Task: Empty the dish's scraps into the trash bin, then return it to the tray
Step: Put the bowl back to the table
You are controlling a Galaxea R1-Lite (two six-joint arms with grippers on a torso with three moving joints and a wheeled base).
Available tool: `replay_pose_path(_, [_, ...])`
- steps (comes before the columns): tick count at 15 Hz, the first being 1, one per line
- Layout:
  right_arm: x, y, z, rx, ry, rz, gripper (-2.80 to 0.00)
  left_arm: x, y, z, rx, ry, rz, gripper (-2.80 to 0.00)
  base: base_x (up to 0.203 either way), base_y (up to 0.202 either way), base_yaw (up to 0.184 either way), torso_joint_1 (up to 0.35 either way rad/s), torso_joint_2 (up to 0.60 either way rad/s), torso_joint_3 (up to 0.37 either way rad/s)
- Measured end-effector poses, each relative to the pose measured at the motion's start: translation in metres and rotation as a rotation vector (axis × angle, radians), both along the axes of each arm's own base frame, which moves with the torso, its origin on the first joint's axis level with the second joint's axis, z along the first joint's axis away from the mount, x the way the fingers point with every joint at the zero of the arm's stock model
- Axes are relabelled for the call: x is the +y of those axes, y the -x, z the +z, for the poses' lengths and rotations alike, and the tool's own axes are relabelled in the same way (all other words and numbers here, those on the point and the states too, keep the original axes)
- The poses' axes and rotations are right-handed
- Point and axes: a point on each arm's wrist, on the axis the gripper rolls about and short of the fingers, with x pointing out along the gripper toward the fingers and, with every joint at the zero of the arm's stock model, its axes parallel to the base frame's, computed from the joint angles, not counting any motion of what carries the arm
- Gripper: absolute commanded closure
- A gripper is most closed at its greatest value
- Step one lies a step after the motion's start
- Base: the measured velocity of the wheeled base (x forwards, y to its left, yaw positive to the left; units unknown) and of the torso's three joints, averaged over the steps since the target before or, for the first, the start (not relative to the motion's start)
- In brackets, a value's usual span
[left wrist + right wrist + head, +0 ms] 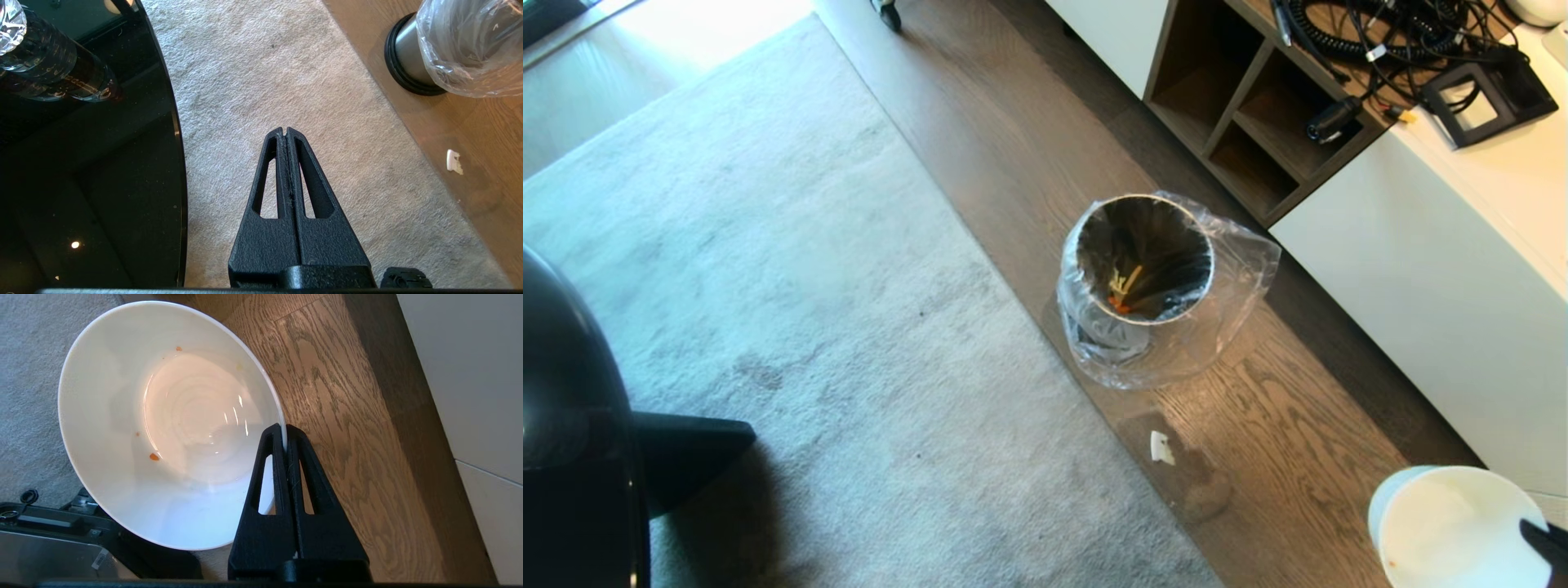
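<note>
My right gripper (284, 428) is shut on the rim of the dish (163, 424), a deep white bowl held over the wood floor. Only a few tiny orange crumbs (154, 457) cling inside it. In the head view the dish (1445, 531) shows at the bottom right corner with the right gripper (1543, 543) on its rim. The trash bin (1145, 257), lined with a clear bag, stands on the floor ahead, apart from the dish. Yellow and orange scraps (1123, 290) lie inside it. My left gripper (284, 130) hangs shut and empty over the carpet. The tray is out of view.
A glossy black round table (572, 425) stands at the left, with a bottle (49, 65) on it. A white cabinet (1421, 269) with open shelves and cables runs along the right. A small white scrap (1162, 447) lies on the floor near the carpet edge.
</note>
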Motion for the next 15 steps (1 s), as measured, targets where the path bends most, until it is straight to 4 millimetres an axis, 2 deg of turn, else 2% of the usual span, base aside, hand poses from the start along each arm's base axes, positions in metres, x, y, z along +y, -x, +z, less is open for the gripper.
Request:
replay_pose_path(7, [0.001,0.05,-0.04,-0.014,-0.009,0.013,0.0,0.0,0.0,0.0,0.0,0.0,0.0,0.0,0.0,0.0,0.0,0.0,0.0,0.0])
replay_pose_path(11, [0.001,0.065,-0.044,-0.179,-0.013,0.004,0.0,0.0,0.0,0.0,0.0,0.0,0.0,0.0,0.0,0.0,0.0,0.0,0.0,0.0])
replay_pose_path(15, [0.001,0.069,-0.045,-0.24,-0.042,-0.002,0.0,0.0,0.0,0.0,0.0,0.0,0.0,0.0,0.0,0.0,0.0,0.0,0.0,0.0])
